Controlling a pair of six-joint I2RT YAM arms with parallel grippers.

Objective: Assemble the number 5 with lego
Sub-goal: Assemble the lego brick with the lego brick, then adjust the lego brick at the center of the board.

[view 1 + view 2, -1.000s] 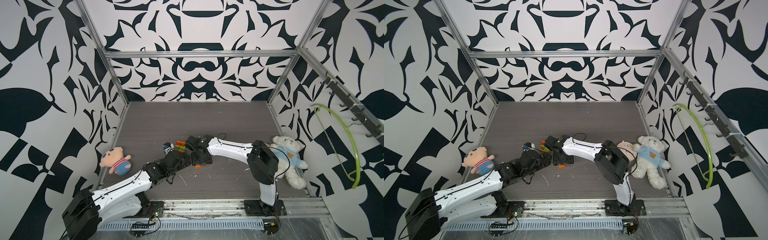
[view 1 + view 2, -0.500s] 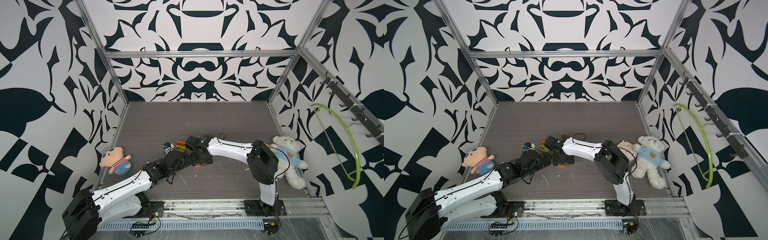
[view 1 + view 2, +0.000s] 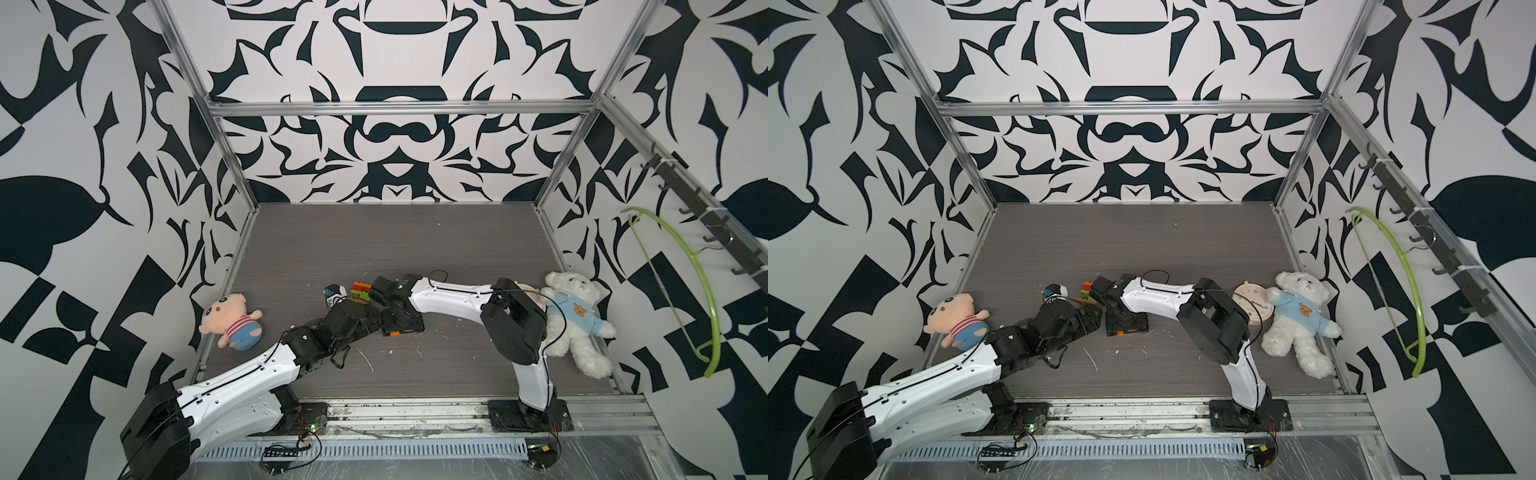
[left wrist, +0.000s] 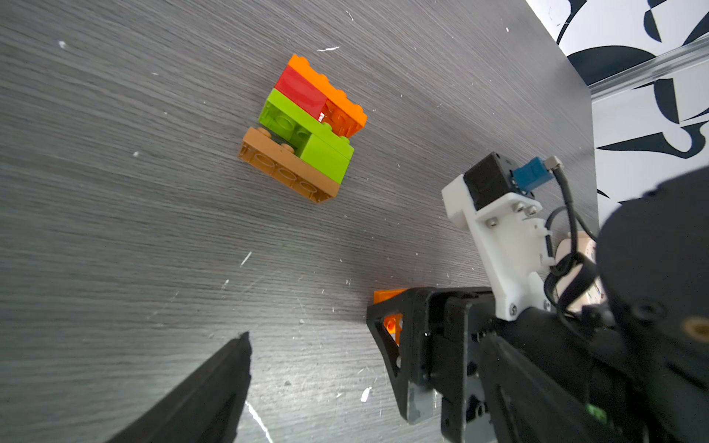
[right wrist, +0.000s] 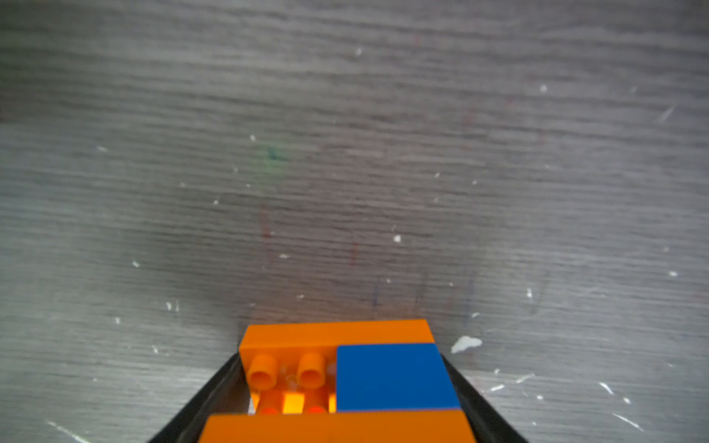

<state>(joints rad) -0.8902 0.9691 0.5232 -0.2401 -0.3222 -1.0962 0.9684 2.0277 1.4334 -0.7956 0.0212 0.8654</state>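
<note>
"Where the table (image 3: 415,249) is busiest, at mid-frame in a top view, what does it carry?" asks the student.
"From the left: the left end effector (image 3: 368,320), wide open and empty, one finger (image 4: 230,368) at lower left of the left wrist view; then a stacked lego cluster (image 4: 303,126), tan, lime green, red, orange, upper centre there."
"And rightward?"
"The right end effector (image 5: 339,356) grips an orange-and-blue lego assembly (image 5: 333,333), bottom centre of the right wrist view."
</note>
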